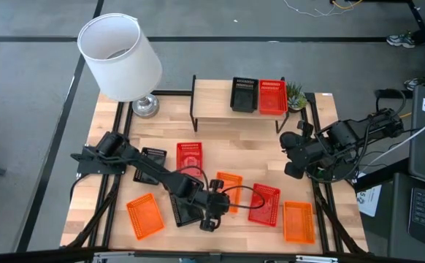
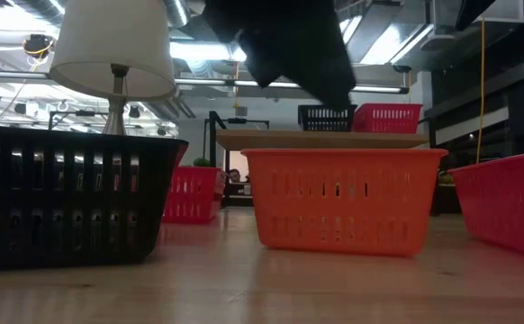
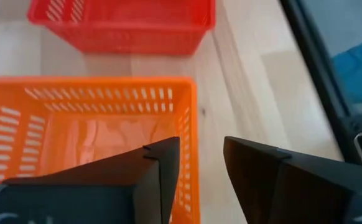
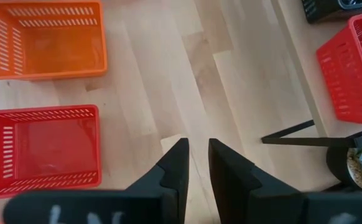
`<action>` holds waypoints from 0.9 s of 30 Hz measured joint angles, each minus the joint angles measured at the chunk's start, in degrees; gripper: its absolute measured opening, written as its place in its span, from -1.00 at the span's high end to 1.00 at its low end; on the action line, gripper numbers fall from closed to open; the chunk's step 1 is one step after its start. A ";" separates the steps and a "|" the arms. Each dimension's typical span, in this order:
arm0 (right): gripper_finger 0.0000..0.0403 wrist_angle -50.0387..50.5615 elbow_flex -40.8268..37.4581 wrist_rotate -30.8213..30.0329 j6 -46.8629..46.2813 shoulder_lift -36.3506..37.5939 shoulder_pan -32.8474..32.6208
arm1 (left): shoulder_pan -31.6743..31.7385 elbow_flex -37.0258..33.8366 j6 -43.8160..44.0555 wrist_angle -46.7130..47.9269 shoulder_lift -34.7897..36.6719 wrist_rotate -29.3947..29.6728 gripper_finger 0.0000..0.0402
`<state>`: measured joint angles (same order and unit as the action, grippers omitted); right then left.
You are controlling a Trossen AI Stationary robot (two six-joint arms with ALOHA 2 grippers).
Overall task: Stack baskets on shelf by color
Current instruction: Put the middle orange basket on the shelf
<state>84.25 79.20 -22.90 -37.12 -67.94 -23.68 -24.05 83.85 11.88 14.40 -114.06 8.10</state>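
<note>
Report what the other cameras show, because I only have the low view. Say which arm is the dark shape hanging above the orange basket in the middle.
Observer: That is the left arm. Its claw is above the orange basket near the table's front centre.
Operator: Give me the finger positions.
Observer: The left wrist view shows the claw open. One finger is above the basket and the other is beyond its side wall, both higher than the rim.
Operator: Now locate the right arm.
Observer: The right claw hovers over bare table near the right end of the shelf. It is slightly open and holds nothing.
</note>
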 joint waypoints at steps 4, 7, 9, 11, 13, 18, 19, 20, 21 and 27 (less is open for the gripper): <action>0.69 0.07 0.00 0.00 0.06 0.00 0.00 | 0.00 -0.06 0.00 0.00 -0.09 0.23 0.41; 0.69 0.07 0.00 0.00 0.27 0.00 0.00 | 0.01 -0.06 0.01 0.24 -0.10 0.38 0.41; 0.69 0.08 0.00 0.00 0.48 0.00 0.00 | 0.17 0.04 0.01 -0.84 -1.15 0.83 0.41; 0.69 0.07 0.00 0.00 1.06 0.00 0.00 | 0.37 -0.14 0.03 0.18 -1.88 0.81 0.41; 0.69 0.09 0.00 0.00 1.42 0.00 0.00 | 0.47 -0.11 0.09 -0.98 -2.86 0.46 0.41; 0.69 0.37 0.00 -0.03 1.57 0.00 0.00 | 0.67 -0.06 1.01 -2.78 -5.15 0.40 0.41; 0.69 0.36 0.00 -0.04 1.57 0.00 0.00 | 0.70 0.04 1.21 -3.09 -5.50 0.62 0.41; 0.69 0.40 0.00 -0.04 1.57 0.00 0.00 | 0.81 -0.07 1.29 -2.19 -5.53 0.70 0.41; 0.69 0.38 0.00 -0.04 1.57 0.00 0.00 | 0.86 -0.13 1.31 -1.91 -5.71 0.74 0.41; 0.69 0.35 0.00 -0.04 1.57 0.00 0.00 | 1.61 -0.11 -0.82 -1.72 -6.88 0.29 0.77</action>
<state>84.60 79.20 -22.94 -35.55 -67.94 -23.68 -22.44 83.74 11.06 12.68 -120.94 8.39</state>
